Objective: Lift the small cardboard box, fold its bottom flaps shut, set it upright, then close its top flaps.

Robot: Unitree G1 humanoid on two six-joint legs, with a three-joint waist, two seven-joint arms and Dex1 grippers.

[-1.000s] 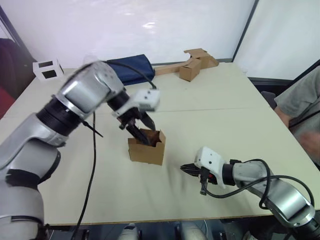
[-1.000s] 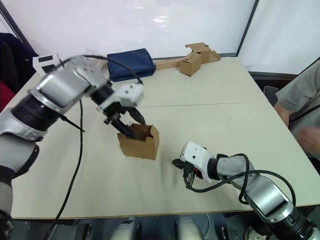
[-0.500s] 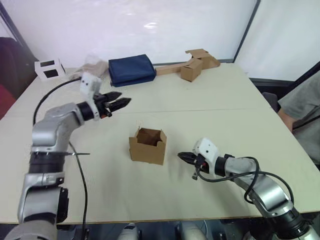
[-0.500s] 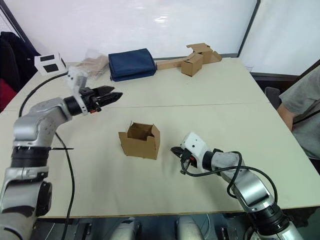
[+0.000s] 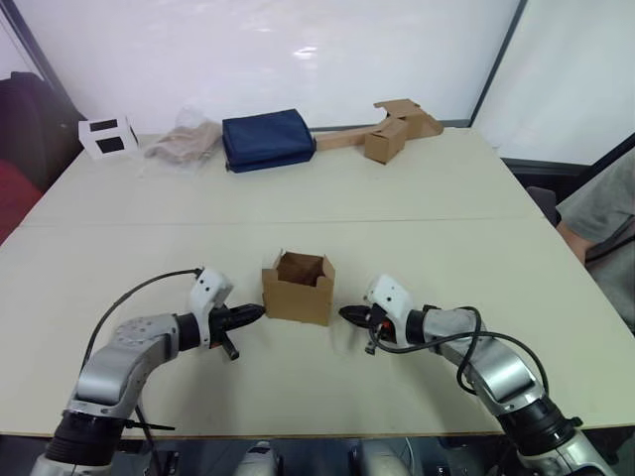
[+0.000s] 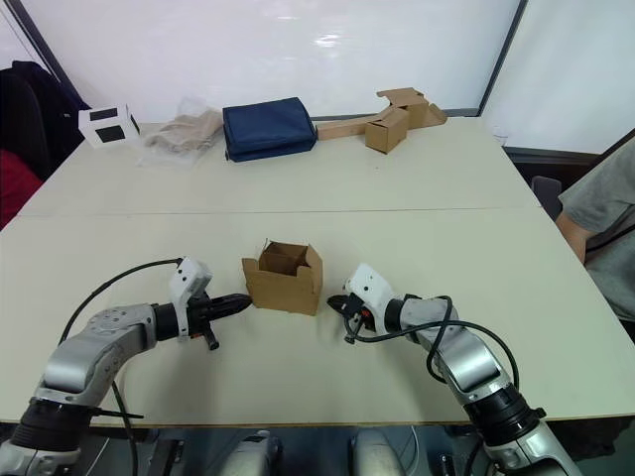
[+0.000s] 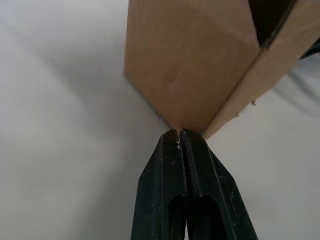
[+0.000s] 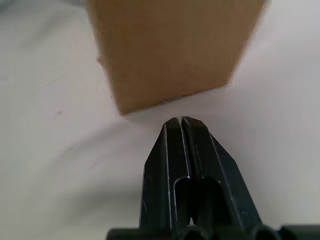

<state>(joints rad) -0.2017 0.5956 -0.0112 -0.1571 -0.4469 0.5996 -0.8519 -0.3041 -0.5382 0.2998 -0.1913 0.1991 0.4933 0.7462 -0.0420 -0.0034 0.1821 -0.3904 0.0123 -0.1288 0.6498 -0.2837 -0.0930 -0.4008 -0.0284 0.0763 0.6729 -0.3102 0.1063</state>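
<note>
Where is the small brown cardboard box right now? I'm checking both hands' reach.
The small brown cardboard box stands open-topped near the table's front middle, between the left hand and right hand.

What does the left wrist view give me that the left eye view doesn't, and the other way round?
Left wrist alone: the shut fingertips of the left gripper sit at a bottom corner of the small cardboard box.
Left eye alone: the right gripper low by the box's opposite side, its open top, and the navy pouch far back.
Both: box standing on the table, left gripper beside it.
</note>
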